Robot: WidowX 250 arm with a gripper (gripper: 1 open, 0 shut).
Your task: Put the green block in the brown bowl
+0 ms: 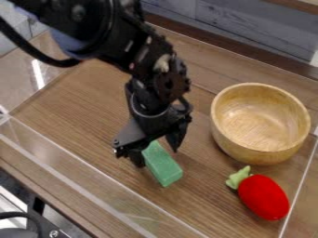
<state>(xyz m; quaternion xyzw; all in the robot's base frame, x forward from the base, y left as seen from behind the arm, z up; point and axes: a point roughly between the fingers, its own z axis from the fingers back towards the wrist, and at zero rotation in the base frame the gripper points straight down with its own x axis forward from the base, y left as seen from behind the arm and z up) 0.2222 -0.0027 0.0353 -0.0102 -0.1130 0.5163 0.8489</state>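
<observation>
The green block (162, 165), a flat light-green bar, lies on the wooden tabletop near the front. My black gripper (152, 141) hangs over its far end, pointing steeply down, jaws open with a finger on either side of the bar. I cannot tell whether the fingers touch it. The brown bowl (259, 121), round and light tan, stands empty to the right of the gripper.
A red strawberry toy (259, 194) with green leaves lies at the front right, below the bowl. A clear plastic wall (74, 186) runs along the table's front edge. A grey backdrop stands behind the table.
</observation>
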